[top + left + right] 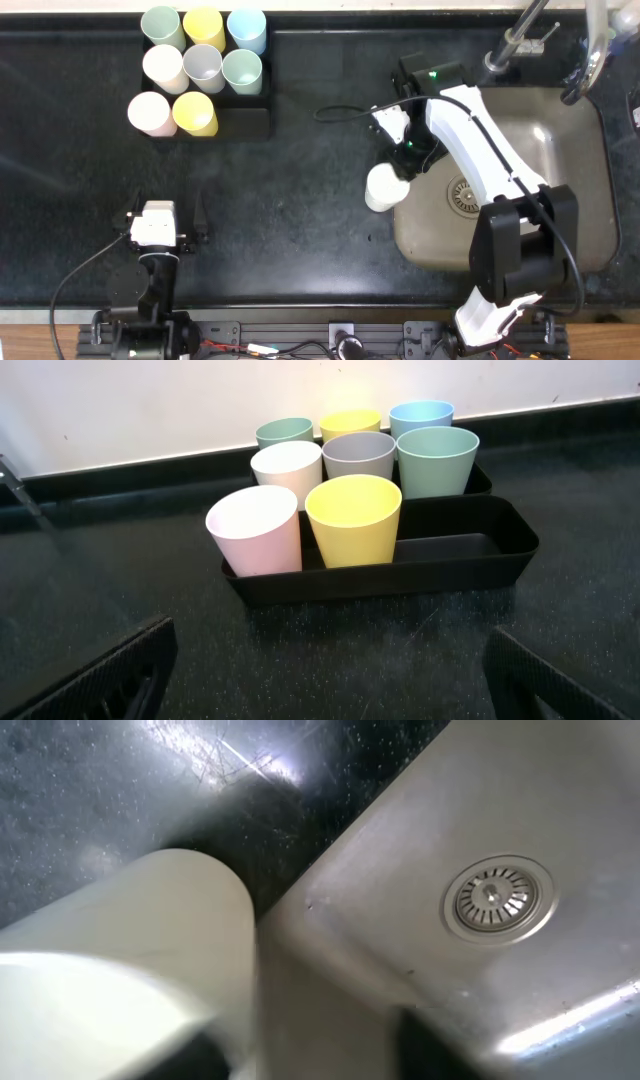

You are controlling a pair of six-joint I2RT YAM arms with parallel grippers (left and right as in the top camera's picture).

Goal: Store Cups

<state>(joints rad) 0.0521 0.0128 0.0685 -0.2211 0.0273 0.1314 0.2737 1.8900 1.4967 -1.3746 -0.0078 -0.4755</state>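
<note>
Over the black countertop's edge by the sink, the right gripper is closing on a cream cup.

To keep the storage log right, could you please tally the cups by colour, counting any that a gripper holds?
green cup: 2
yellow cup: 2
white cup: 2, one of them at the right gripper
blue cup: 1
grey cup: 1
pink cup: 1
Total: 9
</note>
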